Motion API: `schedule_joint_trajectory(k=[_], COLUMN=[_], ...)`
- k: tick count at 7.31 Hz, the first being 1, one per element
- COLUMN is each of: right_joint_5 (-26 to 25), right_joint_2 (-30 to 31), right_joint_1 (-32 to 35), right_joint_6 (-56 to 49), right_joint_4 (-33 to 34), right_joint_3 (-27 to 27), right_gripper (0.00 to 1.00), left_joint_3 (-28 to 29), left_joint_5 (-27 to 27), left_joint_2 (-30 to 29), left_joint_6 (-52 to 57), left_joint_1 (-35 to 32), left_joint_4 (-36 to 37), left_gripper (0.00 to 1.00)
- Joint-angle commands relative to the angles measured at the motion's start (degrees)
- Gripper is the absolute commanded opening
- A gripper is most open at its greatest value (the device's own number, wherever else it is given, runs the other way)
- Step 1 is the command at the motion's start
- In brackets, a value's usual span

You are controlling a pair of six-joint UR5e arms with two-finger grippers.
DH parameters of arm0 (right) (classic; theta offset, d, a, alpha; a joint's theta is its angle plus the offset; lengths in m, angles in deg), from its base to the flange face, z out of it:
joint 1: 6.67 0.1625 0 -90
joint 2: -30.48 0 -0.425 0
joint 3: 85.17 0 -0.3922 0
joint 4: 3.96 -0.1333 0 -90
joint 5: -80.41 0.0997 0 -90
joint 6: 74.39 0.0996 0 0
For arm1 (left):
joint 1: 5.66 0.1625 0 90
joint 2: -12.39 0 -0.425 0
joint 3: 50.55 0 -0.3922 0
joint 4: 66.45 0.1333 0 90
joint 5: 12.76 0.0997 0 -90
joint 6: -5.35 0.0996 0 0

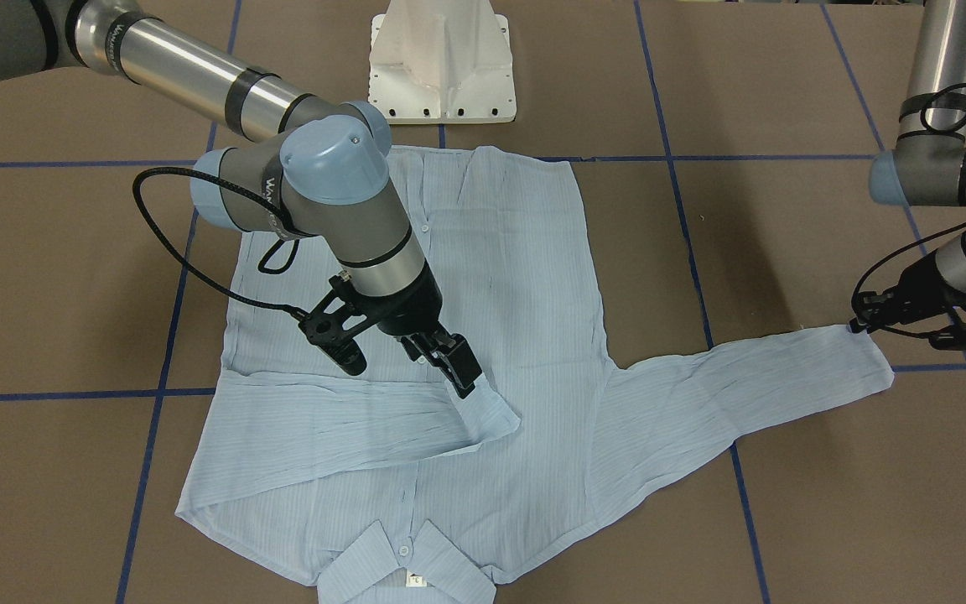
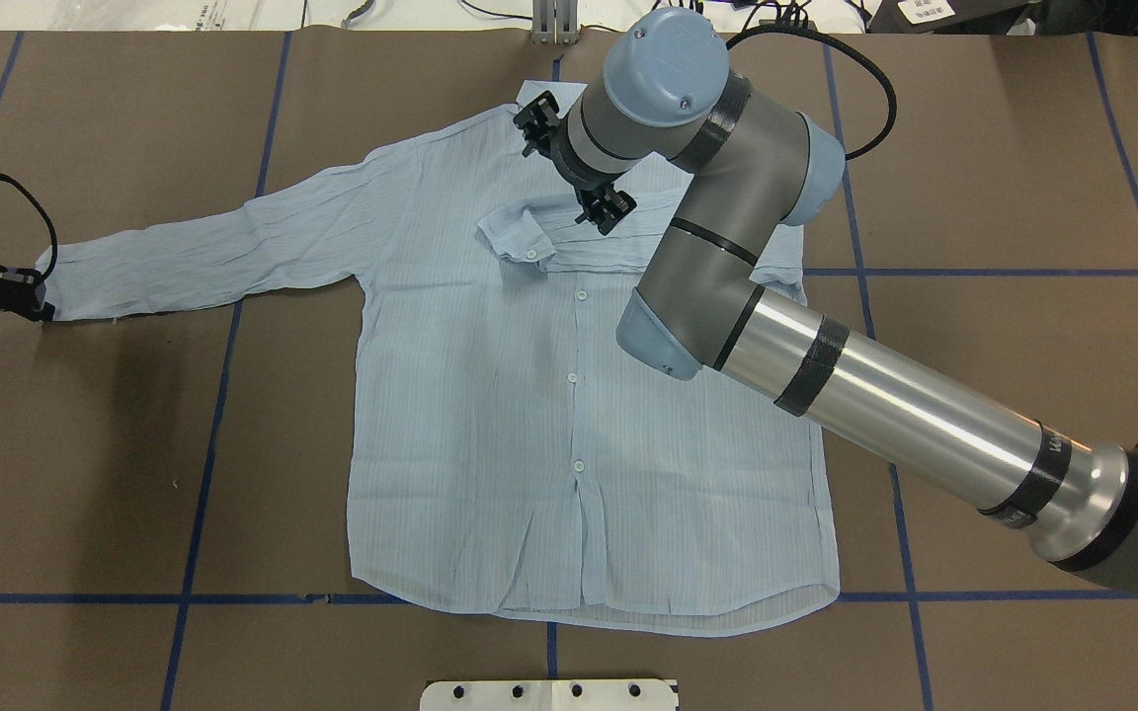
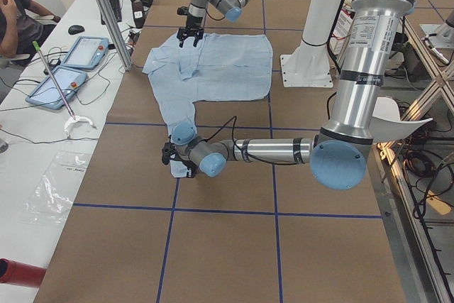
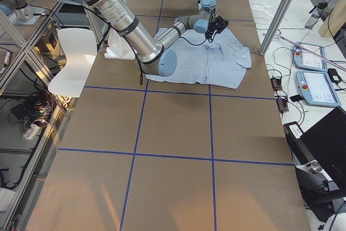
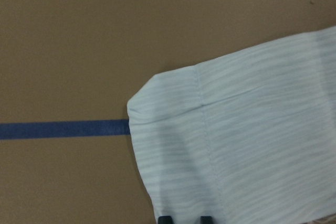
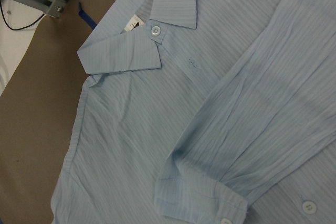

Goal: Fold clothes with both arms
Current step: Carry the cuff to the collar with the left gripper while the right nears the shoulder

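Shirt (image 2: 490, 415) first — it is thin and light blue with fine stripes, and it lies flat and face up on the brown table (image 2: 974, 197), closed down the front with small white buttons (image 2: 578, 295). We see its pointed collar (image 1: 403, 558) on the side away from the robot and its hem (image 2: 589, 607) near the white base (image 1: 441, 63). The folded sleeve (image 1: 324, 428) lies across the chest, with its cuff (image 1: 491, 411) by the button row. The straight sleeve (image 2: 223, 247) reaches out to the robot's left, and its end covers part of a blue line (image 5: 63, 129) of tape.

The right gripper (image 1: 449, 365) hangs just over the folded cuff; its fingers look parted and hold nothing. The left gripper (image 5: 186, 220) is at the end of the straight sleeve — we see a gap between its two tips (image 5: 165, 219), with the cloth flat under them.

A white tag (image 1: 416, 579) sits inside the collar, with a tiny dark mark we cannot read. The right arm (image 2: 885, 405) has white letters on its black bands (image 2: 811, 365), too small for us to read.
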Motion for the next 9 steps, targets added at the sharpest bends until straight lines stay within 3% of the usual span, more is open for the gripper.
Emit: schedule_joint_trajectory(k=[1, 2, 4, 7, 9], right_joint_5=[0.0, 0.2, 6.0, 7.8, 8.1], right_joint_2=[0.0, 0.2, 3.4, 12.8, 16.8], right_joint_1=[0.2, 0.5, 4.1, 7.8, 11.0], right_joint_6=[0.0, 0.0, -2.9, -15.1, -23.6], right_joint_4=[0.1, 0.1, -0.3, -0.2, 0.0], right_joint_3=[-0.1, -0.1, -0.6, -5.4, -5.3], right_gripper=[0.99, 0.99, 1.0, 1.0, 1.0], left_joint_3=[-1.3, -5.8, -10.3, -10.6, -9.7], left_joint_5=[-0.2, -1.1, -1.8, -1.0, 8.1], left_joint_2=[-0.4, -0.8, -7.7, -22.4, -32.5], left_joint_6=[-2.2, -3.6, -15.9, -34.6, -47.6], left_joint_1=[-0.1, -0.1, 0.2, 7.0, 15.5], left_joint_4=[0.1, 1.1, 3.2, 3.2, 2.7], left_gripper=[0.0, 0.0, 0.0, 0.0, 0.0])
